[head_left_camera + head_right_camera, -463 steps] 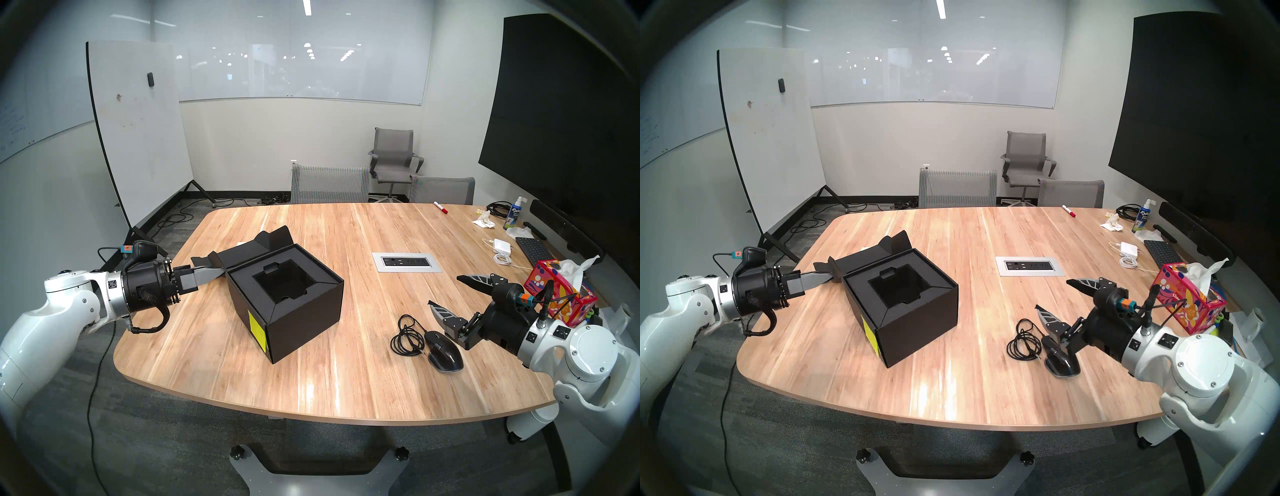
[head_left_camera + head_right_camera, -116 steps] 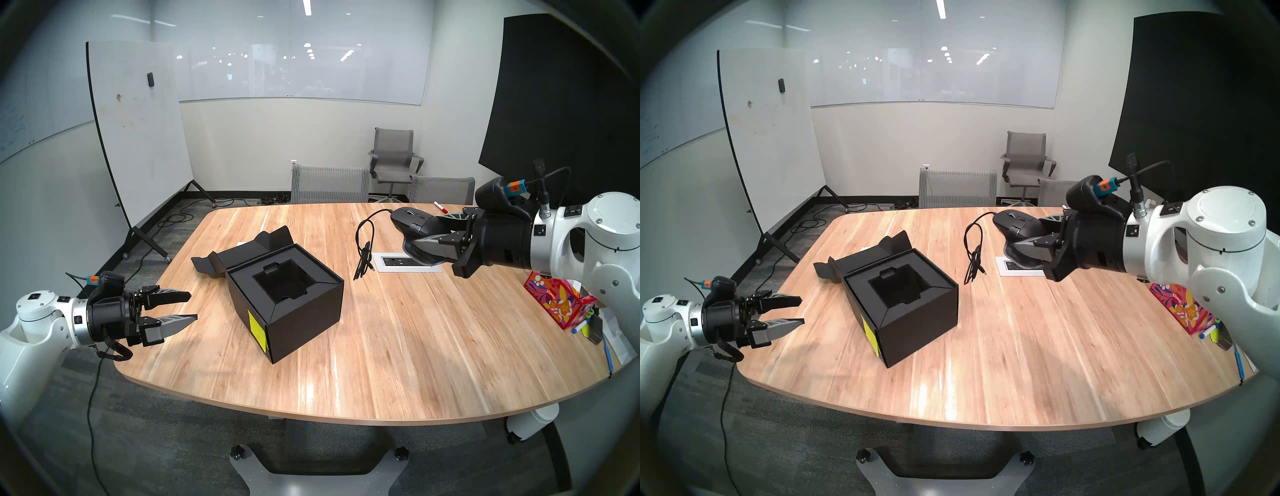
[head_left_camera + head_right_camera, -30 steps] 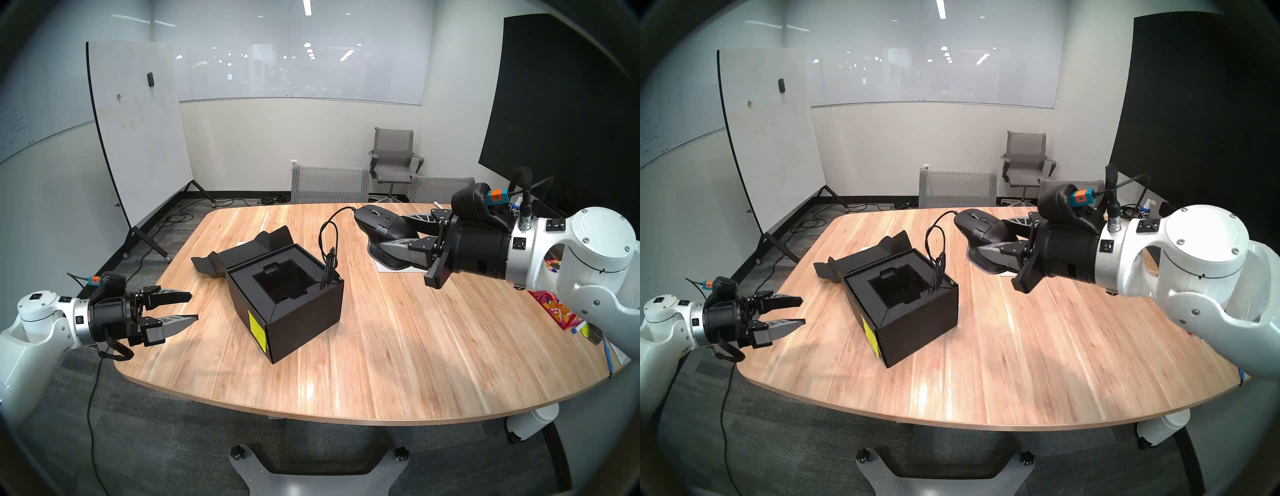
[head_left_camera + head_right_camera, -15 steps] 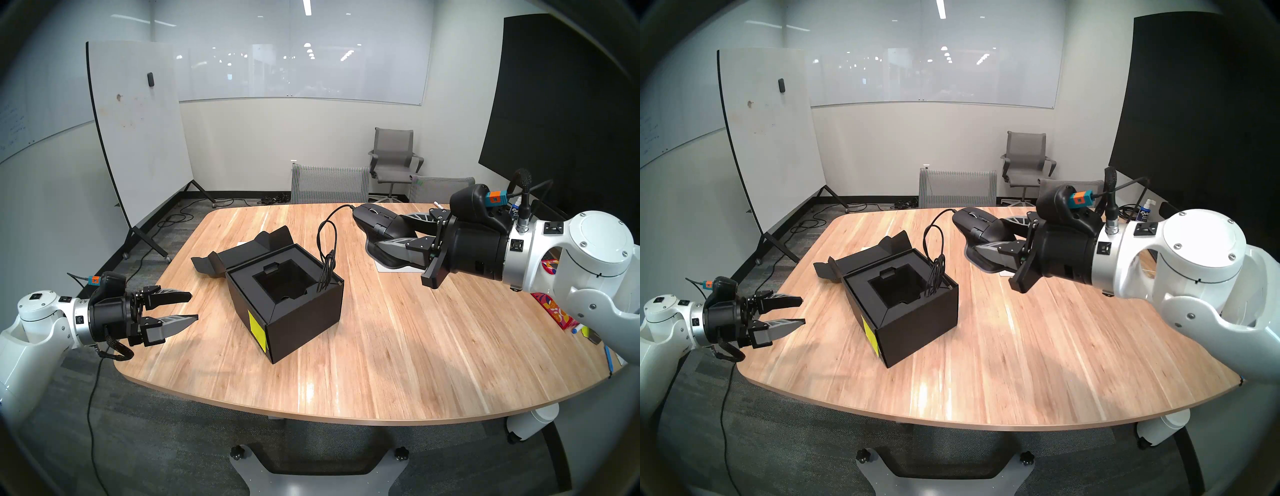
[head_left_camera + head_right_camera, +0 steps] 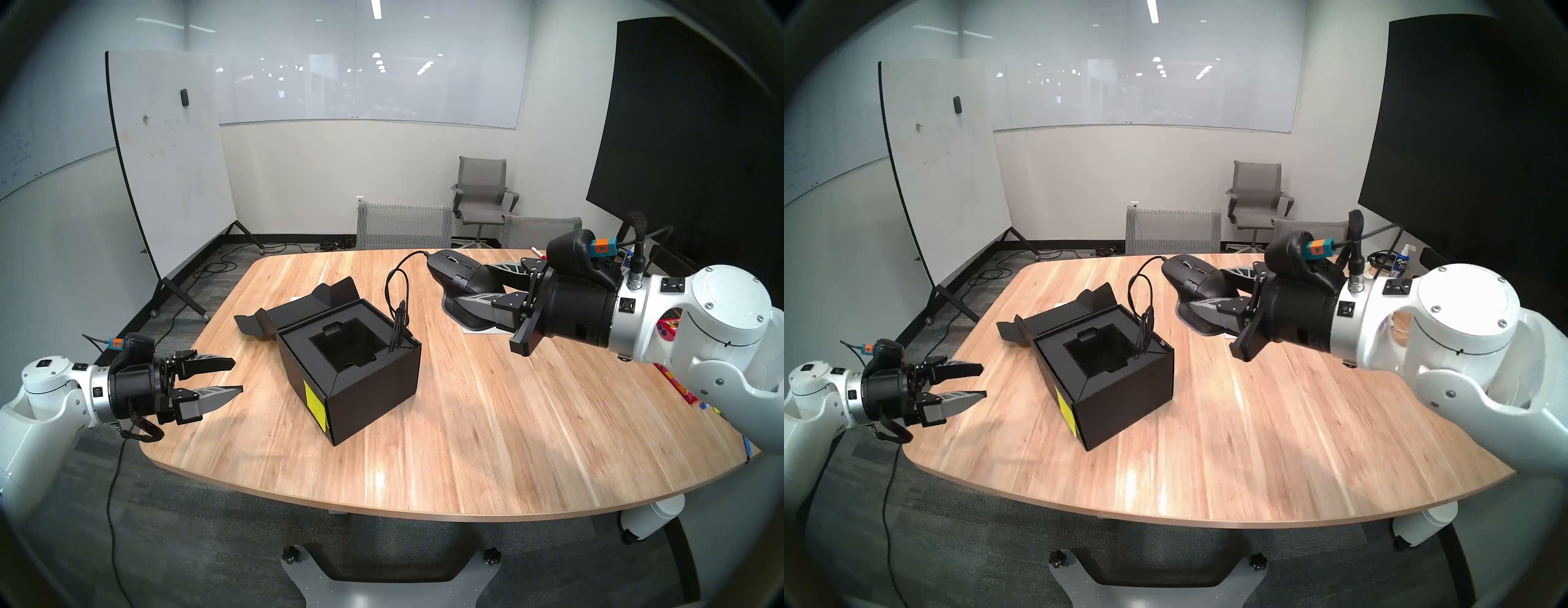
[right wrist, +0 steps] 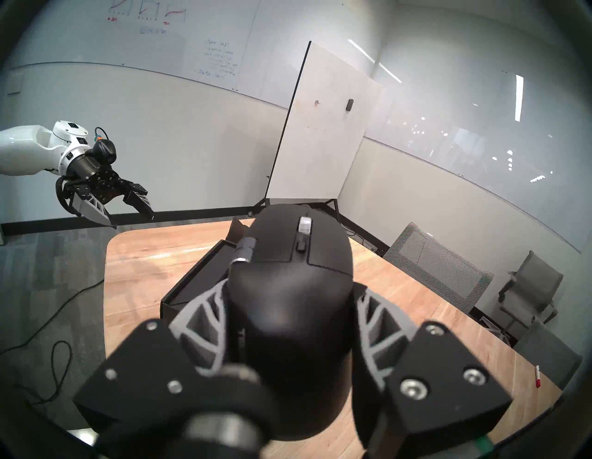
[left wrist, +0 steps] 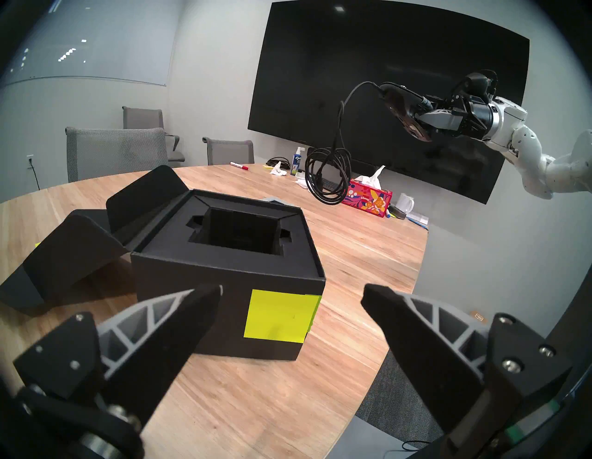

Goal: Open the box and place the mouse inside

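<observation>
The black box (image 5: 365,382) stands open at the table's left-centre, its lid flaps (image 5: 297,314) folded back and its recessed insert (image 7: 237,234) empty. My right gripper (image 5: 479,284) is shut on the black mouse (image 5: 458,271), held in the air to the right of and above the box. In the right wrist view the mouse (image 6: 294,272) fills the space between the fingers. Its cable (image 5: 396,305) dangles, the bundled end hanging over the box's right rim. My left gripper (image 5: 236,375) hovers open and empty, left of the box.
On the wooden table (image 5: 509,424), a red floral tissue box (image 7: 368,197), a white mug (image 7: 405,203), a spray bottle (image 7: 296,165) and a red marker (image 7: 238,165) sit at the far right. Grey chairs (image 5: 403,225) stand behind; a whiteboard (image 5: 169,161) stands at the left.
My right arm has carried the mouse leftward toward the box, and the dangling cable end has swung over the box's right rim. The left gripper has opened and moved back from the box.
</observation>
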Controlling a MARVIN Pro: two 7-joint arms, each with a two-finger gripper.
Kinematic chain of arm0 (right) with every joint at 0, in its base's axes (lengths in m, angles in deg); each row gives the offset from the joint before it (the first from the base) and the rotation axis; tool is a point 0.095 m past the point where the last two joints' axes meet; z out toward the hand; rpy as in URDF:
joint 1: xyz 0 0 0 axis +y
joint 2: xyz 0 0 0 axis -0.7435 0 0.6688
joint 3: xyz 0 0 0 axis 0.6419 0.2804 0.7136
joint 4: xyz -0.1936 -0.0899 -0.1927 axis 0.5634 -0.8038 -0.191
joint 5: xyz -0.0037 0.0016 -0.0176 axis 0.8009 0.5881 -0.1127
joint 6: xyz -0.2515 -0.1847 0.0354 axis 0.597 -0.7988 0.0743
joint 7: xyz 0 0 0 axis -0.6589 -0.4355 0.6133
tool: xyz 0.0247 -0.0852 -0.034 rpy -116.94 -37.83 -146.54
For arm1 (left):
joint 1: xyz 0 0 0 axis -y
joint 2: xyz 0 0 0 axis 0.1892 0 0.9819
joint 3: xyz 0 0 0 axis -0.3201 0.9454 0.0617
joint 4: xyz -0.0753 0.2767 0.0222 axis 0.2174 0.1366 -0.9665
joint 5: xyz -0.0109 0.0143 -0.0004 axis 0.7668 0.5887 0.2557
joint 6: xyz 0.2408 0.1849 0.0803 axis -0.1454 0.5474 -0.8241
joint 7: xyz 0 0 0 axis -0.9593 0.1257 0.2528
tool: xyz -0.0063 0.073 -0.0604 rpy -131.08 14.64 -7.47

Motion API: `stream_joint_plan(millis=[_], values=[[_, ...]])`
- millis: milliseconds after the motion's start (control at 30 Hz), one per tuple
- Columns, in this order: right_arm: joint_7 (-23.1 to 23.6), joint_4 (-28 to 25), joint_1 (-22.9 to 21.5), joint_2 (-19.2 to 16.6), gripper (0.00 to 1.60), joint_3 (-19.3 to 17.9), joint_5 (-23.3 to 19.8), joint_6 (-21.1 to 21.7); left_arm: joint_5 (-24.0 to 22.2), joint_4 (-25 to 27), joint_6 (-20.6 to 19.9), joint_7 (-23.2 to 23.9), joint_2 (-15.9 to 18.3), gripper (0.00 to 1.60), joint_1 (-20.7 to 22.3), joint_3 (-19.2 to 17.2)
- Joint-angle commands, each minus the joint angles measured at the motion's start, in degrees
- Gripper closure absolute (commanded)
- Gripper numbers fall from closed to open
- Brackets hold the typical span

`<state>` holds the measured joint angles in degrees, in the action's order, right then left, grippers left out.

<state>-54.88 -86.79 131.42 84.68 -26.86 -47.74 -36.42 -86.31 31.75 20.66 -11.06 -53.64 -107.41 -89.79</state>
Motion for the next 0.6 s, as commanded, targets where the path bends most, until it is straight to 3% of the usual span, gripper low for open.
stream_joint_plan(millis=[0,567], values=[[0.3,0.0,-3.3,2.4,1.6,0.9,0.6,-0.3,-0.1,0.1,0.0,0.1,0.0,0.0,0.1,-0.4],[0.8,0.5,-6.8,7.4,1.6,6.7,3.0,0.2,0.0,0.0,0.0,0.1,0.0,0.0,0.3,-0.1]])
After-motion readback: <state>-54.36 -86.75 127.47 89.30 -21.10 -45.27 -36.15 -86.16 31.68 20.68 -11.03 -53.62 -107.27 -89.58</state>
